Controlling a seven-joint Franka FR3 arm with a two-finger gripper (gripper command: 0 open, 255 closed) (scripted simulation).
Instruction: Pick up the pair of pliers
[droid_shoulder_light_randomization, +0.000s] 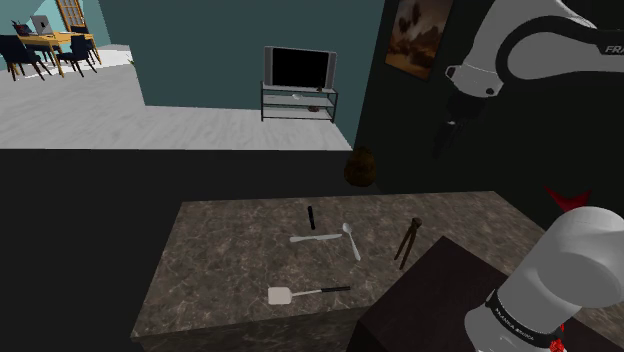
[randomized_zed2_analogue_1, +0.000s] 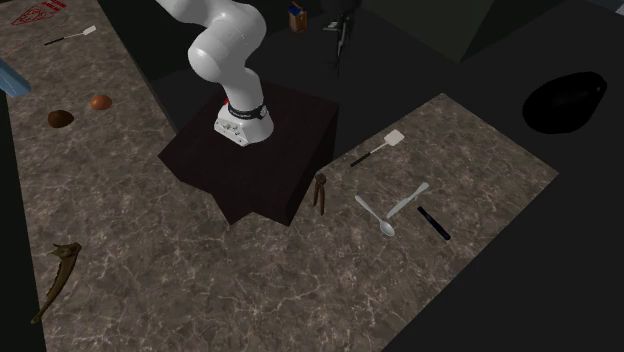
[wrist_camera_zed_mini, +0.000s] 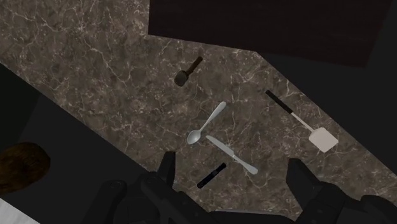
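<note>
Brown marbled stone counter (droid_shoulder_light_randomization: 220, 250) w/ a dark box stand (randomized_zed2_analogue_1: 270, 175) at one side, carrying the white arm (randomized_zed2_analogue_1: 220, 50). The black gripper (wrist_camera_zed_mini: 232, 173) hangs well above the counter, fingers apart, nothing btwn them. On the counter: a white spatula w/ black handle (droid_shoulder_light_randomization: 300, 293), a silver knife (droid_shoulder_light_randomization: 315, 238) and silver spoon (droid_shoulder_light_randomization: 351, 240) close together, the dark brown pair of pliers (droid_shoulder_light_randomization: 406, 242) standing upright just beside the stand's edge, and a small black stick (droid_shoulder_light_randomization: 311, 216) near the knife.

Shoulder view looks past the stand (droid_shoulder_light_randomization: 430, 305) over the counter (droid_shoulder_light_randomization: 220, 240), the second faces back, the wrist down; all share the pliers (droid_shoulder_light_randomization: 405, 243).
</note>
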